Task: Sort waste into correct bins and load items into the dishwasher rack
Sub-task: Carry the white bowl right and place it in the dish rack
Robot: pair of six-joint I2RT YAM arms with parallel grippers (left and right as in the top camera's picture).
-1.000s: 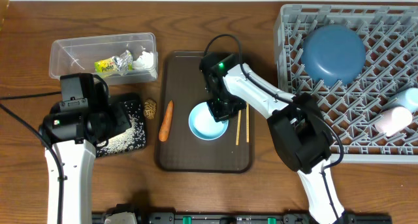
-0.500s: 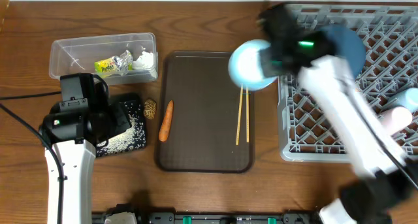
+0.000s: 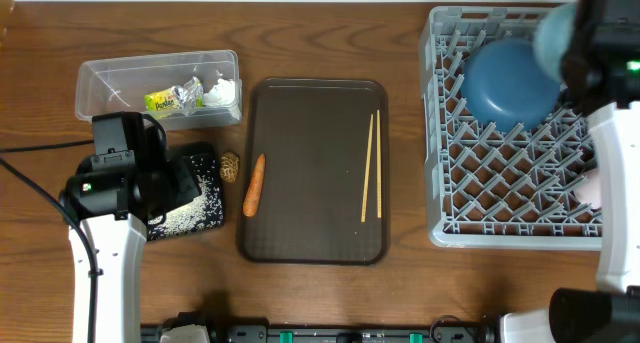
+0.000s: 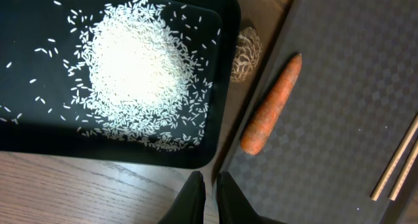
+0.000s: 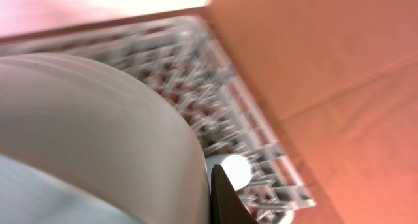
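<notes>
My right gripper [image 3: 568, 35] is shut on the small light-blue bowl [image 3: 553, 31] and holds it above the far part of the grey dishwasher rack [image 3: 500, 173]. In the right wrist view the bowl [image 5: 98, 132] fills the left side. The large dark-blue bowl [image 3: 508, 81] lies in the rack. The chopsticks [image 3: 371, 166] lie on the brown tray [image 3: 310, 133]. The carrot stick [image 3: 254, 184] lies at that tray's left edge, with the brown lump [image 3: 231, 164] beside it. My left gripper [image 4: 209, 185] is shut and empty, near the corner of the black tray [image 4: 196, 155] that holds rice [image 4: 137, 67].
The clear tub [image 3: 120, 78] at the back left holds the yellow-green wrapper [image 3: 170, 101] and the white tissue [image 3: 222, 88]. A white round item [image 5: 234, 168] sits in the rack below the held bowl. My right arm [image 3: 620, 183] hides the rack's right side.
My right gripper lifted the small light-blue bowl off the brown tray and carried it right, over the rack. The left arm has not moved.
</notes>
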